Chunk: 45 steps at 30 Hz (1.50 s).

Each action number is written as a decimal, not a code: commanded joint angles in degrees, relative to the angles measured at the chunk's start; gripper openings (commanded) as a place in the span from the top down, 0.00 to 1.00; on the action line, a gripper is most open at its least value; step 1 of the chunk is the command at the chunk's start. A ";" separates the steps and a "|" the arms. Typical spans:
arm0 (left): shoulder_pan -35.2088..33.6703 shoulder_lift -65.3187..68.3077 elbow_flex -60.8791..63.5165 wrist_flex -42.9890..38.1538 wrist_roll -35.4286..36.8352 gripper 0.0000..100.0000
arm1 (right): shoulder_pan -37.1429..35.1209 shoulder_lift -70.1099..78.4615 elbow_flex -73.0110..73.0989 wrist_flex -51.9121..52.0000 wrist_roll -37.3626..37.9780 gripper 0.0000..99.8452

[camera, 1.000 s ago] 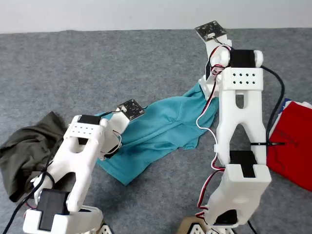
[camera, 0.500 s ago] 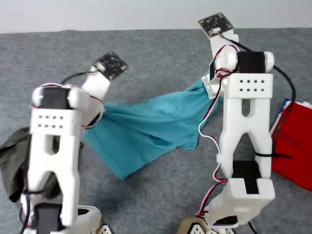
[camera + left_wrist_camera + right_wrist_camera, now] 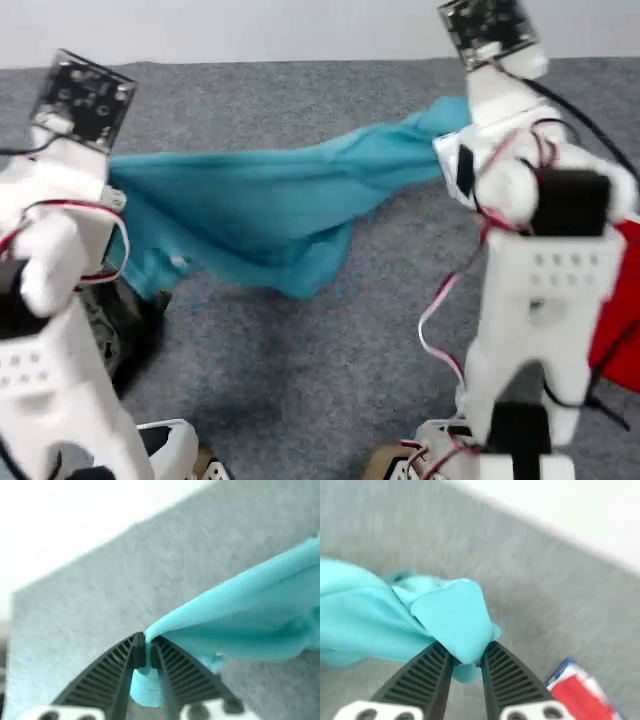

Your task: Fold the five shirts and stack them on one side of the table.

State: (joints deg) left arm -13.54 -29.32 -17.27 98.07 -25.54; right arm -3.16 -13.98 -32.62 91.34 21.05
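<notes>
Teal fabric shirt (image 3: 270, 205) stretched above grey felt surface (image 3: 330, 390) | left end effector (image 3: 145, 649) pinching one end, right end effector (image 3: 466, 661) the other | presumably to spread it flat for folding

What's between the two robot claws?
The teal shirt, pinched by the left gripper and right gripper at its ends; the high view shows it spanning them.

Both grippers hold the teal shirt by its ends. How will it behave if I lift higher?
Likely floppy: the teal shirt sags and bunches between the left gripper and right gripper. Probably light, since small pinches carry it. It may slip; each grip catches only a fold.
</notes>
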 commanded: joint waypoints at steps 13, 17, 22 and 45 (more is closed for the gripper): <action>-0.70 -2.55 -15.69 2.46 2.81 1.00 | 0.13 -15.16 -4.92 -9.27 2.29 0.99; -0.70 -3.78 -16.40 2.46 2.81 1.00 | 0.31 -16.22 -10.11 -10.51 5.80 0.99; -0.44 -8.35 -8.48 2.46 2.55 1.00 | 0.40 -16.13 -14.95 -10.86 11.87 0.99; -0.26 -45.19 50.07 2.46 -4.84 0.99 | -0.84 -13.14 9.67 10.51 12.13 0.99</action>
State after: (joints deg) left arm -13.54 -71.60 24.22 99.38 -28.79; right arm -3.25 -27.34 -30.86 100.57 33.27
